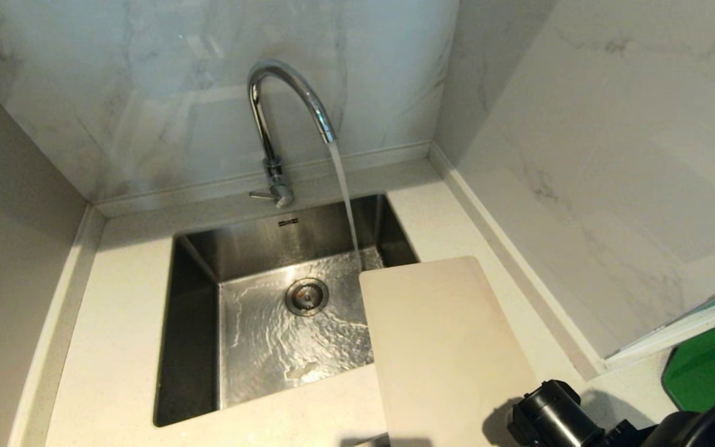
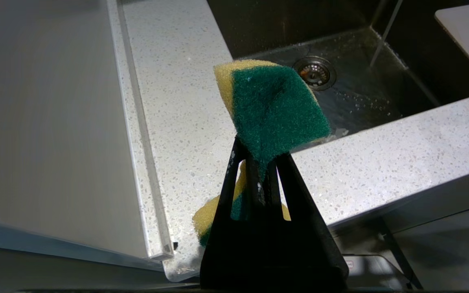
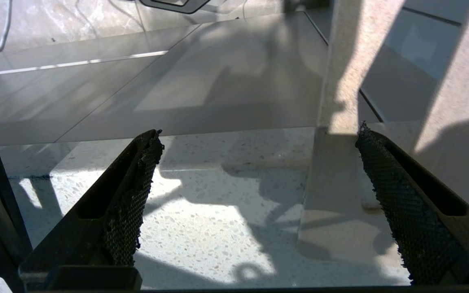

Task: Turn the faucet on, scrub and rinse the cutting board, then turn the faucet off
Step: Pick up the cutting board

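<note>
Head view: the faucet (image 1: 283, 118) stands behind the sink (image 1: 196, 323), its arched spout releasing a stream of water (image 1: 345, 192) that falls into the basin close to the far corner of the cutting board (image 1: 444, 347). The small side lever (image 1: 262, 195) juts out at the faucet's base. Water ripples across the basin floor around the drain (image 1: 306, 295).

The cutting board lies on the desk (image 1: 115, 347) along the sink's right rim, its far left corner overhanging the basin; its near edge runs out of the frame, so the slot handle cannot be seen. A dark green board (image 1: 705, 366) is only partly visible at the right edge, cut off by the frame and by a black arm segment (image 1: 556, 416). Only this part of the right arm shows here; the left arm is outside the view.

Left wrist view: the left gripper (image 2: 261, 162) hangs over the near desk edge with its jaws pressed together, pinching a yellow-and-green sponge (image 2: 275, 110). The sponge's lower part is hidden behind the jaws.

Right wrist view: the right gripper (image 3: 259, 171) has its jaws spread wide, holding nothing, low over the speckled desk. Between them lies a pale flat surface, probably the cutting board (image 3: 340, 219), though shadow makes its outline hard to trace.
</note>
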Robot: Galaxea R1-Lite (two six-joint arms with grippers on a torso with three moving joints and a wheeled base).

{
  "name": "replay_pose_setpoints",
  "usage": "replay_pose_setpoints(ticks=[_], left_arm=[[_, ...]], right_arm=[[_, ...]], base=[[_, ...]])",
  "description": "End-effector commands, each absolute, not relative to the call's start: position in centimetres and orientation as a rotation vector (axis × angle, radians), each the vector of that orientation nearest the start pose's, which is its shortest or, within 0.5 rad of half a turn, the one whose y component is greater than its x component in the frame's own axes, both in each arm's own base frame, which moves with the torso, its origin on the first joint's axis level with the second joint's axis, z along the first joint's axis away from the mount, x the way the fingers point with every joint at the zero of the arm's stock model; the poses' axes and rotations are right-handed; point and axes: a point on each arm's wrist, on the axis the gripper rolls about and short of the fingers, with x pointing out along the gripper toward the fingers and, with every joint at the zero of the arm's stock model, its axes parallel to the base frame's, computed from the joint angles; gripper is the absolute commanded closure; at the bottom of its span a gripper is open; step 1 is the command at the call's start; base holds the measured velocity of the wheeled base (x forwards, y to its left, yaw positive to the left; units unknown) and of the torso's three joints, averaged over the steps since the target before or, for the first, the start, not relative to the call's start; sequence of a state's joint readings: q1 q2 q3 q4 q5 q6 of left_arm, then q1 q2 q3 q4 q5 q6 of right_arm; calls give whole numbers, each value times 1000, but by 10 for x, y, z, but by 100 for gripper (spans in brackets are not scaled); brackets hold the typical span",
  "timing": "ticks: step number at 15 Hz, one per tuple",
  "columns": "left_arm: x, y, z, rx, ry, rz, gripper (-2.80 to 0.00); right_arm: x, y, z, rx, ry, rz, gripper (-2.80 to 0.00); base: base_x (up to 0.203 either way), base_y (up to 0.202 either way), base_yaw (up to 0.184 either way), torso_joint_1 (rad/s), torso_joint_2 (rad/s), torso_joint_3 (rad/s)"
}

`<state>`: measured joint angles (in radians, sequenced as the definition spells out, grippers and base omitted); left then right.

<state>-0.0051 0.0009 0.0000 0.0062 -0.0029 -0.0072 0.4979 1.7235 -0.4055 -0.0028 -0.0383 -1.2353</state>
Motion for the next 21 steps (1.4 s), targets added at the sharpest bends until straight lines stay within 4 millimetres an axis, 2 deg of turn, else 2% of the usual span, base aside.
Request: replay_pose_setpoints(ticks=[1, 7, 15, 21], left_arm=[[-23, 0, 75, -8, 8, -8, 0], [-23, 0, 75, -8, 8, -8, 0], [-23, 0, 75, -8, 8, -8, 0], [-23, 0, 75, -8, 8, -8, 0]], right_arm=[[168, 91, 41, -1383, 923, 1186, -280], [182, 98, 22, -1401, 910, 1151, -280], [184, 102, 3, -1411, 980, 1204, -280], [184, 104, -12, -1455, 904, 1131, -280]], base=[[0, 0, 0, 0, 0, 0], [0, 0, 0, 0, 0, 0], [0, 0, 0, 0, 0, 0], [0, 0, 0, 0, 0, 0]])
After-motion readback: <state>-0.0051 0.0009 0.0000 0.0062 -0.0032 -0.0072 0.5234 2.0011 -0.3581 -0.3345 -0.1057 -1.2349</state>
